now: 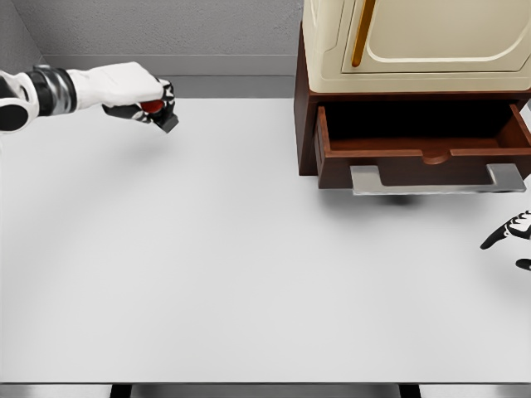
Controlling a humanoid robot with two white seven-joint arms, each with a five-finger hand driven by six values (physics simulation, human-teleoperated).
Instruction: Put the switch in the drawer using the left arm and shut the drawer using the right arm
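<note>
Switch (153,107) gripped in left robot hand (143,103) above the table (207,265) — drawer (423,141) open, right robot hand (510,232) loosely spread.

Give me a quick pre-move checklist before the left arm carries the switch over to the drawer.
1. Switch held: ok. The left hand is closed around the switch, lifted off the table.
2. Grip firmness: cannot tell; the fingers hide most of the switch.
3. Drawer open: ok. The drawer is pulled out with its dark interior showing.
4. Drawer contents: cannot tell; the inside is in shadow.
5. Path: ok. Nothing stands on the table between the left hand and the drawer.
6. Right hand out of the way: ok. The right hand shows at the right edge, below the drawer handle, not touching it.
</note>
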